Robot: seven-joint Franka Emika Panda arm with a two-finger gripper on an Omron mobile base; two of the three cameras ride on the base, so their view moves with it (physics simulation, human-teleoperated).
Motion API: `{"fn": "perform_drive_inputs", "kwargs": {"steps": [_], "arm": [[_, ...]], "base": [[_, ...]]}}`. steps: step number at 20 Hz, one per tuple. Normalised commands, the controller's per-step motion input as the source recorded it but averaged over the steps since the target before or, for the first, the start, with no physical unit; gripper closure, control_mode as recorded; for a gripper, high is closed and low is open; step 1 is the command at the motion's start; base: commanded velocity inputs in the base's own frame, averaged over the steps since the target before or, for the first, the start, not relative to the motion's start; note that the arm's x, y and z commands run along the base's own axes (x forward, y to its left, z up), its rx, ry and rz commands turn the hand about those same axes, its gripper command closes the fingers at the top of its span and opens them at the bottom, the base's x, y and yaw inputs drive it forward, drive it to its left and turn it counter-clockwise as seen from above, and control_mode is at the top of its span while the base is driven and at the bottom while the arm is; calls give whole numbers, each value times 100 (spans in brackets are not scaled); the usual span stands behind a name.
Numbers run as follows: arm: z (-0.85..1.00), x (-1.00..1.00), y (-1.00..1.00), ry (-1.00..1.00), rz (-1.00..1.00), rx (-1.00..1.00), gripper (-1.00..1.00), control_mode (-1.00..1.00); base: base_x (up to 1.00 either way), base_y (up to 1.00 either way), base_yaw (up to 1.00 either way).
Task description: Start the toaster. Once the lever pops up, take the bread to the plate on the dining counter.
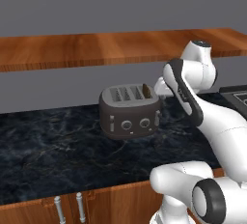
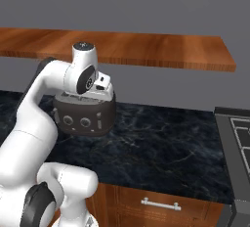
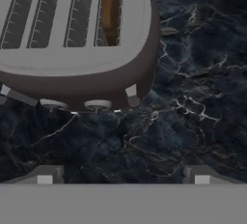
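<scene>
Gripper (image 3: 123, 175) is held wide open, empty, above counter (image 3: 193, 97) beside toaster (image 3: 77, 49); bread (image 3: 110, 10) is seated in end slot, so lever (image 3: 130, 91) is judged next to be pressed.

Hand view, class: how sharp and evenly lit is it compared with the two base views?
Hand view: soft, slightly blurred, toaster top pale. Left base view: crisp, even light, faint shadow under the toaster. Right base view: sharp too, arm hiding much of the toaster.

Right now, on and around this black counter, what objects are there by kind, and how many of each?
Toaster: 1
Bread slice, standing in the toaster's end slot: 1
Stovetop at the counter's edge: 1
Open gripper over the counter in front of the toaster: 1
Total: 4
</scene>
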Motion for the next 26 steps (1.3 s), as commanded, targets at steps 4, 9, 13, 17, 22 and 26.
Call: {"fn": "perform_drive_inputs", "kwargs": {"steps": [4,9,13,17,22,26], "arm": [[-24,7,0,-4,1,0,-100,-100],[-24,13,-7,-3,2,0,-100,-100],[-28,13,-11,-2,3,0,-100,-100],[-33,6,-12,-2,5,0,-100,-100],[-29,0,-5,0,7,0,-100,-100],[-28,0,0,0,9,-2,-100,-100]], "base": [[0,0,0],[0,0,0],[0,0,0],[0,0,0],[0,0,0],[0,0,0]]}}
